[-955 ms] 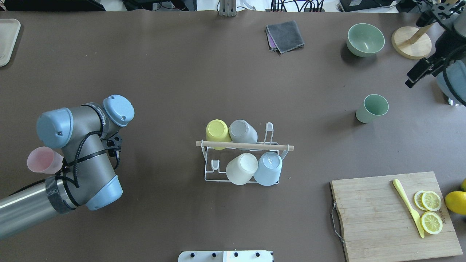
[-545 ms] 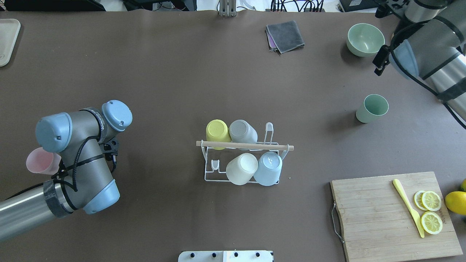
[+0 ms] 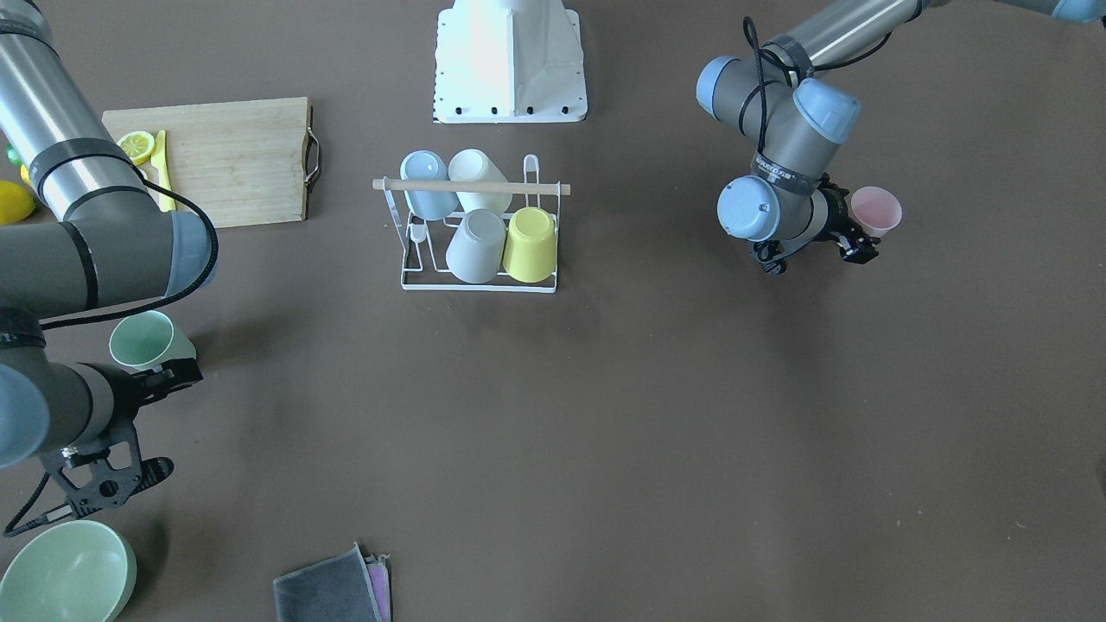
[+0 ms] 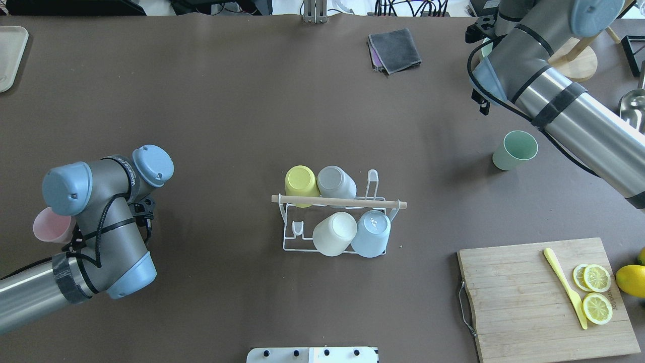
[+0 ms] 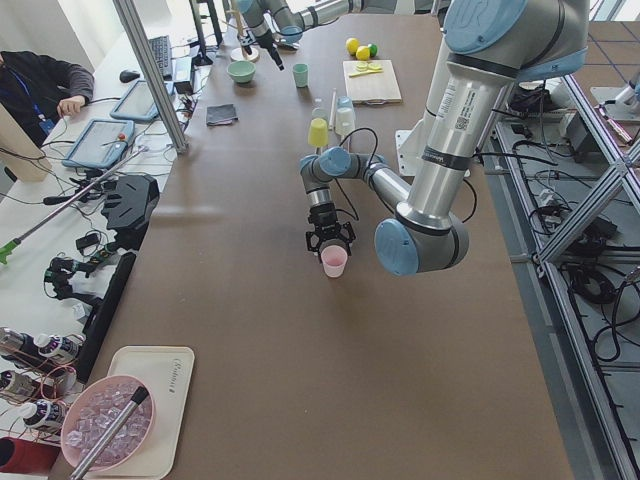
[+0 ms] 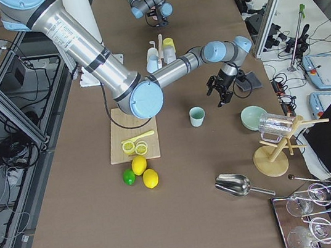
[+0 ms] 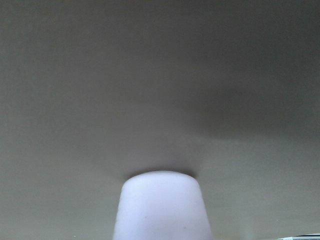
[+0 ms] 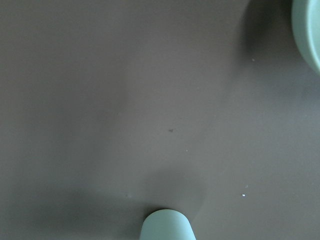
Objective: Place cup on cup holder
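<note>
Exterior left shows the left gripper (image 5: 331,245) open at the pink cup (image 5: 334,263).

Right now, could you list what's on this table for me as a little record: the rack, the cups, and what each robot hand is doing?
Cup holder: white wire rack with a wooden rod, central
Cups on holder: four, inverted on prongs: yellow, grey, cream, light blue
Free prongs: two
Pink cup: upright, under the left gripper, which is open
Green cup: upright on the table, untouched
Right gripper: open, beside the green cup, apart from it
Elsewhere: cutting board with lemon slices, green bowl, folded cloth
</note>
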`<state>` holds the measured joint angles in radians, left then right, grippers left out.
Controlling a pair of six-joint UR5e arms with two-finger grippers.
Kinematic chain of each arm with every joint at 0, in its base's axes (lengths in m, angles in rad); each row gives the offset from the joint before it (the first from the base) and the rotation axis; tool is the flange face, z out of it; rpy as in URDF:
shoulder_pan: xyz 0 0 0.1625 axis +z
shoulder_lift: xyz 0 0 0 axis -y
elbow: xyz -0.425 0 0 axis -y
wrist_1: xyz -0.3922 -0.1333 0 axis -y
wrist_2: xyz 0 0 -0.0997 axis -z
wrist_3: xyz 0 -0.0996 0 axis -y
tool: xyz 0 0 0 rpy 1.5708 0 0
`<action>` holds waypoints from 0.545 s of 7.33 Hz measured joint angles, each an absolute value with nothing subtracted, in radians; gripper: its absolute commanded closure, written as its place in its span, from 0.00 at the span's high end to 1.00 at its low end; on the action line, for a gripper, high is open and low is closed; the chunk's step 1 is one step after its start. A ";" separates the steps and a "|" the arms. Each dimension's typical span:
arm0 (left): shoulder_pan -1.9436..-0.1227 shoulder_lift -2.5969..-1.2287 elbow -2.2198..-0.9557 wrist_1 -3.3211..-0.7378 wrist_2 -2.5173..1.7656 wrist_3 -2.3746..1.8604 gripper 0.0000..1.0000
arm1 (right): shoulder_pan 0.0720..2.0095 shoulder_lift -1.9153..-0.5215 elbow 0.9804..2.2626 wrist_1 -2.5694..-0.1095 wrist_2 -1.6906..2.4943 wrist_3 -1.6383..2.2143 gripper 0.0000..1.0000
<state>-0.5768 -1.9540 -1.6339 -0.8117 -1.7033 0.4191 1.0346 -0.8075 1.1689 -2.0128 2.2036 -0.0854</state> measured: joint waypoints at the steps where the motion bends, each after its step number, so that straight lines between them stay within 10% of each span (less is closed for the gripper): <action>1: -0.577 -1.941 -1.631 -0.826 -1.703 0.419 0.98 | 1.017 -0.789 1.136 -2.050 2.178 -0.135 0.99; 4: -0.577 -1.915 -1.632 -0.845 -1.703 0.418 0.98 | 0.992 -0.732 0.999 -2.093 2.151 -0.243 0.99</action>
